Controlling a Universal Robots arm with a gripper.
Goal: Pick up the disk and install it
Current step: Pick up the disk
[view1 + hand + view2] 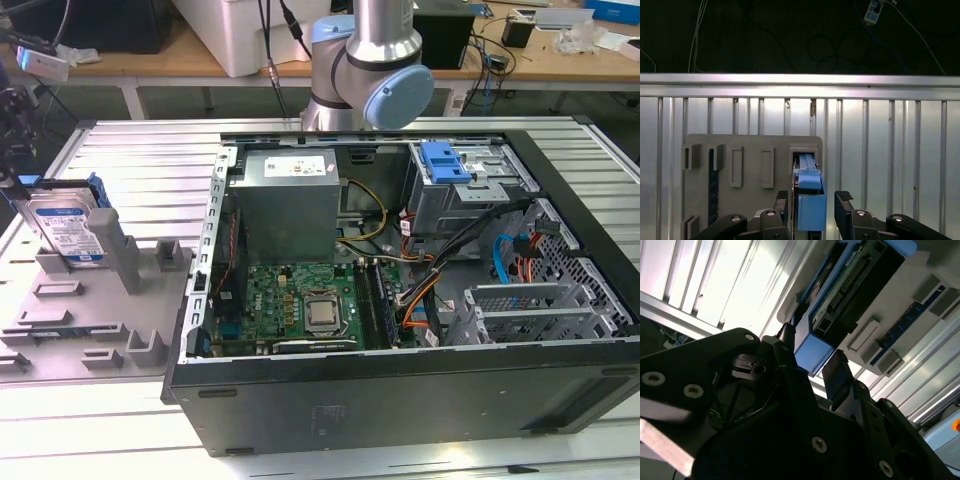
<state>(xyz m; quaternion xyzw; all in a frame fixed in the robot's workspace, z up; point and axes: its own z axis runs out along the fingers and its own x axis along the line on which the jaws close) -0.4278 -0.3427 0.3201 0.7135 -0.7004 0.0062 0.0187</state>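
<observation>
Gripper (813, 196) is open. In the first wrist view we see its two dark fingers (844, 207) on either side of the disk's blue frame. One finger is just beside the frame and the other stands off with a visible gap. We cannot tell whether the nearer finger actually touches. Nothing is clamped. The second wrist view agrees: the blue end of the frame sits between the finger tips.

The disk (68, 228) stands upright on its edge in a slot of the grey fixture tray (150, 300), at the tray's end on the exterior view's left. Its white-and-blue label faces the exterior camera. In the second wrist view we note the disk (840, 295) with its connector edge exposed.

The tray lies flat on the slatted aluminium table (130, 160), just beside the open computer case (400, 400), which lies on its side to the exterior view's right.

Inside the case we log:
- the motherboard (300, 300)
- the grey power-supply box (285, 200)
- further back, the silver drive cage (470, 190) with its blue latch

The disk is well apart from that cage. The arm (370, 60) rises behind the case, with a workbench (200, 60) beyond.
</observation>
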